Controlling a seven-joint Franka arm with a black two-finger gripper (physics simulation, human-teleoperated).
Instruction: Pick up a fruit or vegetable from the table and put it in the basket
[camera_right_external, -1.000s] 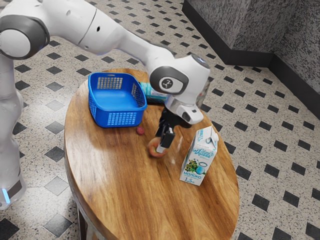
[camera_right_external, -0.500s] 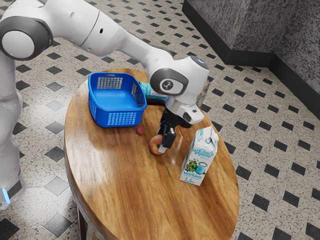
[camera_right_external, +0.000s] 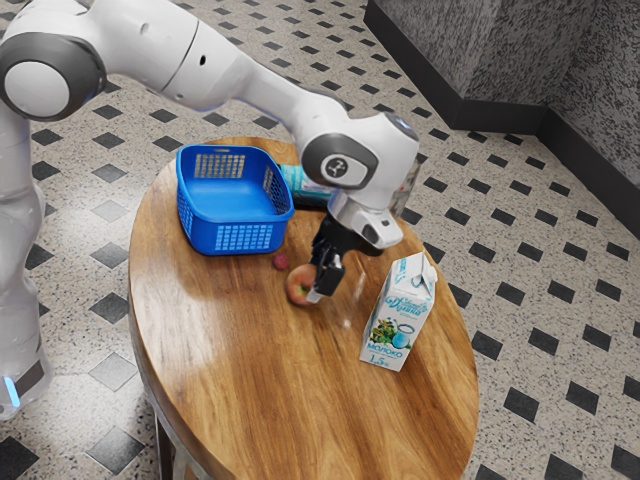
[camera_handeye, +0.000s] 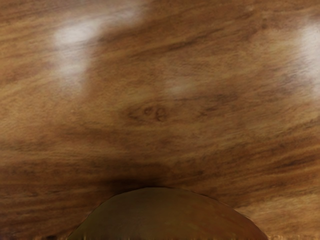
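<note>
One round wooden surface (camera_right_external: 240, 380) stood on a pale floor (camera_right_external: 80, 225) patterned with dark diamonds, near a grey wall (camera_right_external: 500, 50) with dark skirting (camera_right_external: 505, 115). The apple (camera_right_external: 298, 284) was at the pincer (camera_right_external: 313, 284), whose opening or hold I could not tell. The blue basket (camera_right_external: 236, 238) stood close to the rim on the exterior view's left, a small red fruit (camera_right_external: 281, 262) between it and the apple. Toward the exterior view's right rose the milk carton (camera_right_external: 393, 320); wood stretched from the apple toward the exterior view's lower edge.
</note>
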